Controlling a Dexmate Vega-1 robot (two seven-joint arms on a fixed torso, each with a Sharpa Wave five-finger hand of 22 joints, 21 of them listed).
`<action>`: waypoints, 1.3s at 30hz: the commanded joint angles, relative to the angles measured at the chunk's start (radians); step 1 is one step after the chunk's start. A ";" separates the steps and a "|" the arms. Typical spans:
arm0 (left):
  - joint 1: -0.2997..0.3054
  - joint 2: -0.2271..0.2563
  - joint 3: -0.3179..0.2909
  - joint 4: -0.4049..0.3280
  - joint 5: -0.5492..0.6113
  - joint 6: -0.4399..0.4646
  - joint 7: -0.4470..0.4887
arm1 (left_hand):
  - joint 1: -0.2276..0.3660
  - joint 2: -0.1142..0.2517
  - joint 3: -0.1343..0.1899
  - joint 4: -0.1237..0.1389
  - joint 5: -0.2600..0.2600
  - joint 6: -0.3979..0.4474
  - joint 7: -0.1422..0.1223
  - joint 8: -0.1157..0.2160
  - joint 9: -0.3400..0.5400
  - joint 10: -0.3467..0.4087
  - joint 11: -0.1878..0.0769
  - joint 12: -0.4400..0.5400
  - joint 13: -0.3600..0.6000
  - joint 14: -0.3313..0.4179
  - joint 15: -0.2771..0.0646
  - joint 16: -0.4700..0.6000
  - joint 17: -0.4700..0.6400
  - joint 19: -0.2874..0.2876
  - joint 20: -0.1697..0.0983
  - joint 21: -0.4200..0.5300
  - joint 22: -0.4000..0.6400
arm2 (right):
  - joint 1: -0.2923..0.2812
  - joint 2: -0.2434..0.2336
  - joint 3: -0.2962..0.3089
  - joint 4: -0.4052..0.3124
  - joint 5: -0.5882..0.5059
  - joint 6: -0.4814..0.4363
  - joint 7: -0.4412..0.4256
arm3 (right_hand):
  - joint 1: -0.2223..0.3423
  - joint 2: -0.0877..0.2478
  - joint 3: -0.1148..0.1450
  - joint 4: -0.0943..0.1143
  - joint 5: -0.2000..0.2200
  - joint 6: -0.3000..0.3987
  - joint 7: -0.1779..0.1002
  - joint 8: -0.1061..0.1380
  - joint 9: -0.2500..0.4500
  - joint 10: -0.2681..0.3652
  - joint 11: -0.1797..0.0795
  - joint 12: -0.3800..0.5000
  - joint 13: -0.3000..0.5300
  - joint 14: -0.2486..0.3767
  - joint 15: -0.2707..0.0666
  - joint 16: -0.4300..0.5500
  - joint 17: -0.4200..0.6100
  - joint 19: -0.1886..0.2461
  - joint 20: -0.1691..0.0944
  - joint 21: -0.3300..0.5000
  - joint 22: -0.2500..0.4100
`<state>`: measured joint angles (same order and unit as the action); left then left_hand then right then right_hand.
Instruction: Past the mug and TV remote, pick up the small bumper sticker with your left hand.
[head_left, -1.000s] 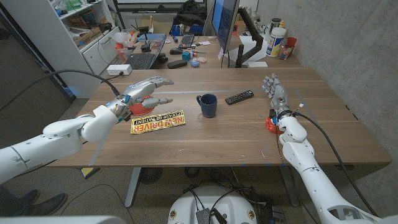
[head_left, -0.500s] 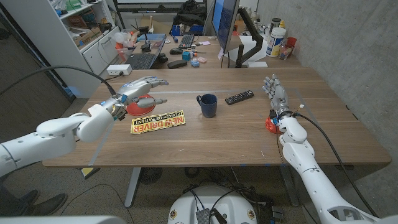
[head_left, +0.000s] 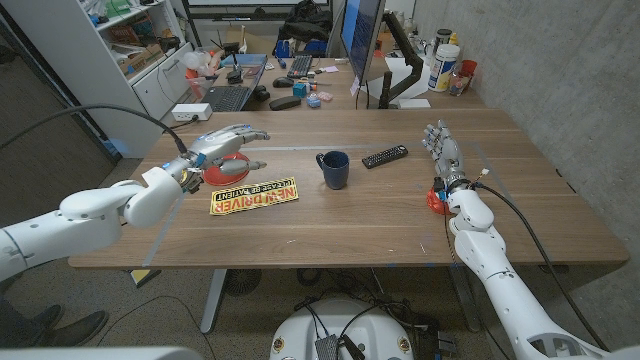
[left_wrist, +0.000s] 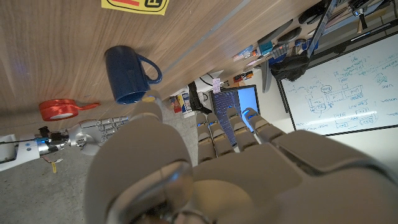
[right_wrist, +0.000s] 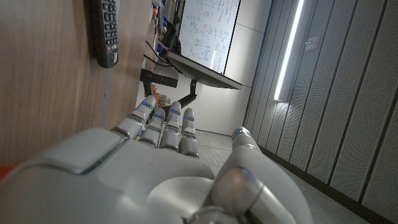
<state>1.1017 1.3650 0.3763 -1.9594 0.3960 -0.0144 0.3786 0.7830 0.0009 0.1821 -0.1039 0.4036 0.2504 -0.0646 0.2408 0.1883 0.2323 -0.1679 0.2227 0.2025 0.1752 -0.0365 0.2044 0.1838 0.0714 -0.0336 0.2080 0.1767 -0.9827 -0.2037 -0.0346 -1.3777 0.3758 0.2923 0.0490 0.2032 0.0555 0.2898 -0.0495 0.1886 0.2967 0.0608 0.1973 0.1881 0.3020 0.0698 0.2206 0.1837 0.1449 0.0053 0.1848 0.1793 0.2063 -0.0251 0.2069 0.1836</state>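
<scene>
A yellow bumper sticker (head_left: 254, 196) with red "NEW DRIVER" lettering lies flat on the table, left of the blue mug (head_left: 333, 169); its edge also shows in the left wrist view (left_wrist: 135, 5). My left hand (head_left: 222, 149) hovers just beyond the sticker's far left end, fingers spread, holding nothing. A red object (head_left: 228, 171) lies partly hidden beneath it. The black TV remote (head_left: 384, 156) lies right of the mug (left_wrist: 132, 73). My right hand (head_left: 441, 150) points level, forward over the right side of the table, fingers straight, empty, with the remote (right_wrist: 104, 31) to the left of it.
A red tape roll (head_left: 437, 200) sits beside my right wrist, also seen in the left wrist view (left_wrist: 62, 109). Behind the table stand a desk with a laptop (head_left: 228, 97), a monitor (head_left: 360, 40) and clutter. A shelf unit (head_left: 130, 50) stands at the far left.
My left hand has drawn back slightly to the left over the red object, still empty. The right hand, sticker, mug and remote have not moved.
</scene>
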 joint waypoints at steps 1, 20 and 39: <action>-0.046 -0.001 0.051 0.011 0.046 0.010 -0.018 | 0.019 -0.005 0.003 -0.013 0.004 0.006 -0.017 0.007 0.006 0.013 -0.011 0.000 0.002 0.014 -0.081 0.003 0.004 0.003 0.012 0.004 0.004 | -0.001 0.005 -0.004 0.000 -0.002 -0.002 -0.009 | -0.009 -0.003 0.000 -0.003 0.006 0.009 -0.003 -0.001 0.002 0.009 -0.001 0.000 0.003 0.009 0.001 0.000 0.001 0.003 -0.002 -0.003 0.002; -0.095 0.015 0.096 -0.005 0.120 0.015 -0.091 | 0.034 -0.014 0.001 -0.021 0.006 0.028 -0.030 0.013 0.005 0.034 -0.023 0.001 0.003 0.028 -0.094 0.003 0.005 0.007 0.030 0.004 0.006 | 0.004 0.010 -0.002 0.006 -0.006 -0.004 -0.015 | -0.010 -0.004 -0.002 -0.004 0.006 0.012 -0.002 0.000 0.002 0.014 -0.001 0.001 0.003 0.010 0.001 0.000 0.001 0.000 -0.003 -0.004 0.002; -0.185 -0.008 0.138 0.027 0.244 -0.032 -0.177 | 0.036 -0.021 -0.003 -0.020 0.012 0.032 -0.036 0.012 0.005 0.042 -0.026 -0.001 0.003 0.036 -0.100 0.003 0.006 0.017 0.034 0.007 0.007 | -0.009 0.019 0.009 0.006 0.001 0.004 -0.030 | -0.012 -0.004 -0.004 -0.004 0.007 0.014 -0.003 0.000 0.002 0.015 -0.002 0.000 0.003 0.013 0.000 0.001 0.001 -0.001 -0.003 -0.005 0.002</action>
<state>0.9667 1.3749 0.4904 -1.9561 0.5741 -0.0178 0.2389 0.8112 -0.0156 0.1790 -0.1203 0.4074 0.2755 -0.0969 0.2477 0.1882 0.2643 -0.1927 0.2227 0.2024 0.2005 -0.0361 0.2043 0.1888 0.0763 -0.0030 0.2080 0.1792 -0.9833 -0.1899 -0.0316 -1.3701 0.3727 0.2887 0.0293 0.1979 0.0502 0.2857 -0.0536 0.1886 0.3057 0.0590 0.1973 0.1881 0.3090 0.0661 0.2206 0.1837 0.1448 0.0052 0.1849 0.1791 0.2063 -0.0251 0.2029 0.1836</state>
